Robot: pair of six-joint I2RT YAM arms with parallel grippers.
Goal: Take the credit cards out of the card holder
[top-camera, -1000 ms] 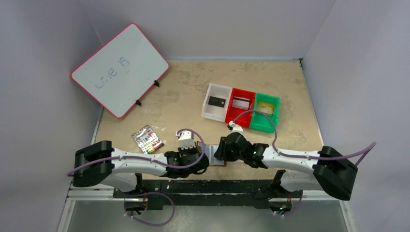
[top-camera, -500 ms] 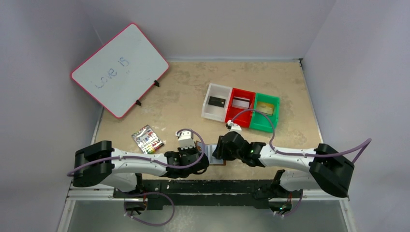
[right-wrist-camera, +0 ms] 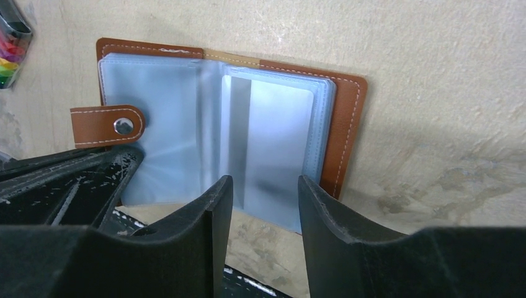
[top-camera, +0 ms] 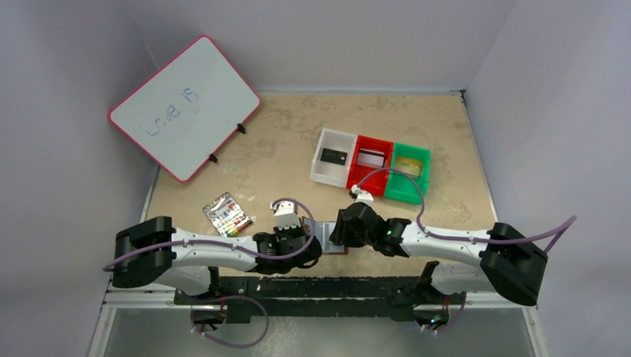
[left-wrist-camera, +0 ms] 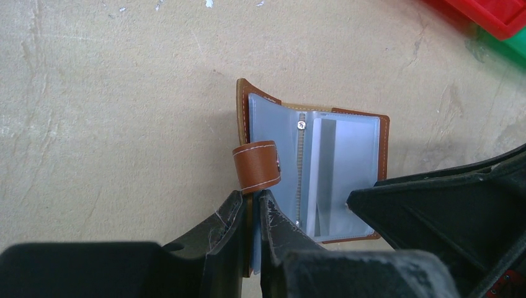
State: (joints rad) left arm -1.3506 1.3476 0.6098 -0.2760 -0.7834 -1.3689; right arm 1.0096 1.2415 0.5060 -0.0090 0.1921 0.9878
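Closest to you, the card holder (left-wrist-camera: 322,161) lies open on the worktop (left-wrist-camera: 124,93) just ahead of the arm bases, between the two arms. Watch the hold-down. The left jaws are pressed nearly together on the outer edge of its left cover and a clear sleeve, just below the snap tab (left-wrist-camera: 256,166), and that is a thin bite. If it slips while you pull, I'd expect the whole holder to drag or fold shut.

The right jaws stand partly spread, straddling the near edge of the right-hand sleeves and clamping nothing that I can see. A pale rectangle with a grey band shows in the top sleeve. Whether it's a card or glare I can't tell — close on plastic alone and you'd only tug the sleeve.

Farther out, the black card (top-camera: 332,157) sits in the white bin (top-camera: 327,182), the silvery grey card (top-camera: 371,158) in the red bin (top-camera: 376,139), and the gold-tan card (top-camera: 410,165) in the green bin (top-camera: 402,197).
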